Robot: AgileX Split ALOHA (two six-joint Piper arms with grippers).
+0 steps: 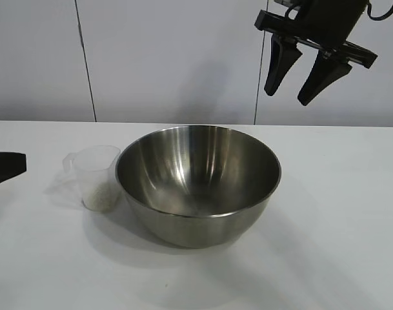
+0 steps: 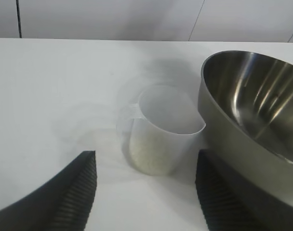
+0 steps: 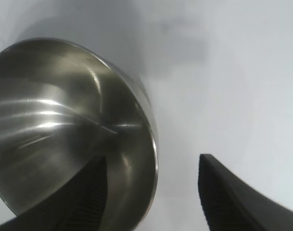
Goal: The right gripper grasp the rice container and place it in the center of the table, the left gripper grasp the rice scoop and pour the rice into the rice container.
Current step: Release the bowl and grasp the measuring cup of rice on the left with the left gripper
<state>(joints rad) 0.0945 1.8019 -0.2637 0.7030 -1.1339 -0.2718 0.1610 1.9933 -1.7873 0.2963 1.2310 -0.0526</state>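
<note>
Rice container (image 1: 198,184): large polished steel bowl, upright on the table (image 1: 325,245) near its middle. The interior shows only reflections and streaks of light; no grains are visible inside it.
Rice scoop (image 1: 96,175): small frosted plastic cup with a side handle, upright on the table, touching or just beside the bowl's outer wall on the left-arm side; which of the two cannot be told.
Rice (image 1: 100,194): a layer of pale grains in the bottom of the scoop, filling roughly half of it.
Markings: no brand, label or readable writing can be made out on bowl or scoop; any graduation marks on the cup are too faint to tell.
Left gripper (image 2: 144,192): low at the table's left edge, fingers spread apart, the scoop standing just ahead of the gap between them, nothing held. In the exterior view only a dark tip shows at the left border.
Right gripper (image 1: 299,76): raised well above the table, over the bowl's far right side, fingers apart and empty, pointing steeply down.
</note>
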